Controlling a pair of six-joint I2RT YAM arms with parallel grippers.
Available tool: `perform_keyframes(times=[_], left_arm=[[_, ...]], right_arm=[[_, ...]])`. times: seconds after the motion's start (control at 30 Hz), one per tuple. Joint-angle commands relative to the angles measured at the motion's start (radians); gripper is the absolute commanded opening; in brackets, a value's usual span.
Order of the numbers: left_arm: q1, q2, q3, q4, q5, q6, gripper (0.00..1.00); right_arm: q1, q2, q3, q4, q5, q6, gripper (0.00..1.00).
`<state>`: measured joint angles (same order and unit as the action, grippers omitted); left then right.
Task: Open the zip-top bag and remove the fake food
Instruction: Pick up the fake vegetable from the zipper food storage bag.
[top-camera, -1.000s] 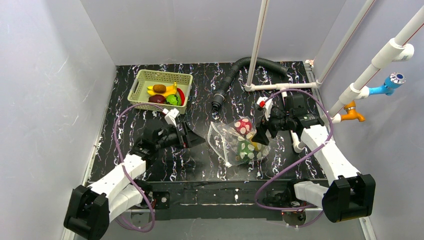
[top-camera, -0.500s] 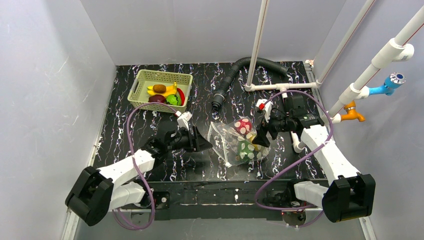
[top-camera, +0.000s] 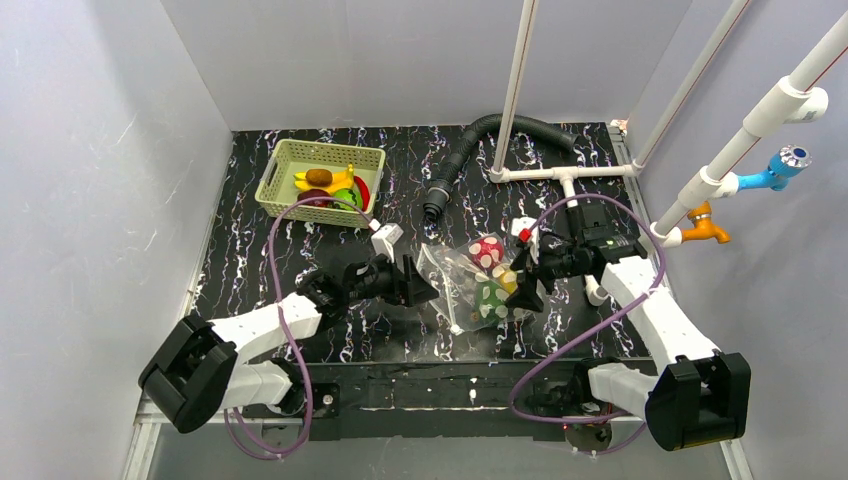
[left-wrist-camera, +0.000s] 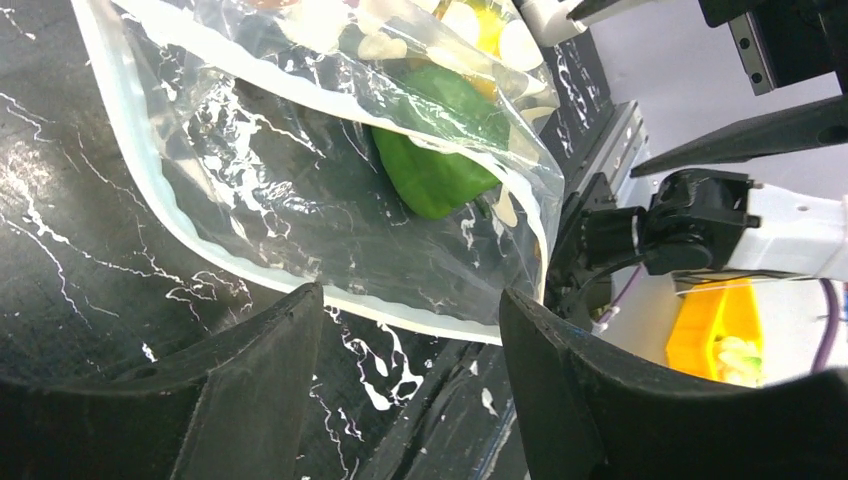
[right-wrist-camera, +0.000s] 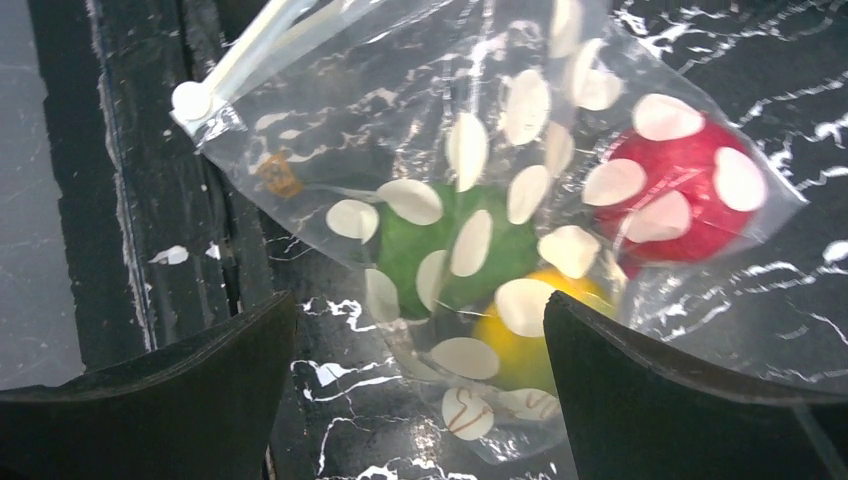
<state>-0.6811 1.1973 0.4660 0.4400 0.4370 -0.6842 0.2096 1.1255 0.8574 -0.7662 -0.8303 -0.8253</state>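
The clear zip-top bag (top-camera: 472, 282) with white oval spots lies on the black marbled table (top-camera: 400, 180), between my two grippers. Inside it I see a red piece (right-wrist-camera: 680, 195), a green piece (right-wrist-camera: 450, 255) and a yellow piece (right-wrist-camera: 525, 350). The green piece also shows in the left wrist view (left-wrist-camera: 430, 175), behind the bag's pale zip edge (left-wrist-camera: 300, 275). My left gripper (top-camera: 425, 291) is open and empty at the bag's left edge. My right gripper (top-camera: 522, 292) is open and empty at the bag's right side, not touching it.
A pale green lattice basket (top-camera: 322, 181) at the back left holds banana, red, green, brown and dark pieces. A black corrugated hose (top-camera: 470, 150) and white pipes (top-camera: 545, 172) stand at the back. The table's front edge (top-camera: 430, 370) is close below the bag.
My left gripper has moved right across the table up to the bag's left edge. My right gripper has shifted slightly down along the bag's right side.
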Motion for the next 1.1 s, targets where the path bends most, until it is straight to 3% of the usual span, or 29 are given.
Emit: perform_keyframes(times=[0.0,0.47,0.87,0.97,1.07], left_arm=[[-0.043,0.011,0.032,0.03,-0.074,0.127,0.65],[-0.151,0.067,-0.038,0.263,-0.177,0.56,0.69],[-0.171,0.199,-0.029,0.401,-0.131,0.54,0.62],[-0.176,0.23,-0.026,0.443,-0.129,0.495,0.54],[-0.186,0.253,-0.039,0.495,-0.144,0.447,0.53]], right_arm=[[-0.006,-0.04,-0.049,-0.093,-0.118,-0.224,0.98],[-0.006,-0.086,-0.158,-0.003,-0.062,-0.371,0.98],[-0.006,-0.076,-0.171,0.066,-0.007,-0.314,0.98],[-0.006,-0.069,-0.173,0.081,0.001,-0.295,0.96],[-0.005,-0.066,-0.175,0.101,0.012,-0.273,0.91]])
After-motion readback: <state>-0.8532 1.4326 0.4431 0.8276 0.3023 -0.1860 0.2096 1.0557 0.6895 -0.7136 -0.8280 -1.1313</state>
